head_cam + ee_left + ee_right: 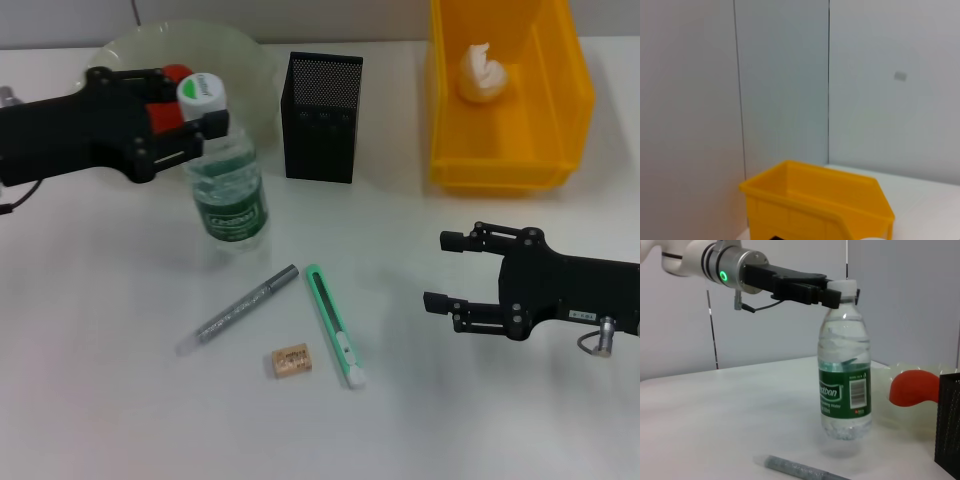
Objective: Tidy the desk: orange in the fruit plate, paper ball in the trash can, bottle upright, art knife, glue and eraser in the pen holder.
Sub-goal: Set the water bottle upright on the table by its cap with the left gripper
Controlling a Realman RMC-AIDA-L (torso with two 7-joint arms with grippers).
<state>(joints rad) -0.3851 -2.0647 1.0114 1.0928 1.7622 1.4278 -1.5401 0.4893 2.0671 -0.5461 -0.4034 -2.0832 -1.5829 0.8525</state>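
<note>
The bottle (226, 190) hangs upright just above the table, and my left gripper (205, 98) is shut on its white cap. The right wrist view shows that same bottle (845, 385) and left gripper (837, 292) from the side. The orange (177, 73) lies in the pale fruit plate (235, 50), partly hidden behind the left gripper. The paper ball (482, 72) rests in the yellow trash can (510, 165). The grey glue stick (238, 308), green art knife (333, 325) and eraser (291, 360) lie flat on the table. The black mesh pen holder (322, 115) stands behind them. My right gripper (437, 270) hovers open to their right.
The left wrist view shows the yellow trash can (815, 200) against a grey wall. In the right wrist view the orange (912, 387) sits beside the pen holder (947, 425), and the glue stick (795, 467) lies in front of the bottle.
</note>
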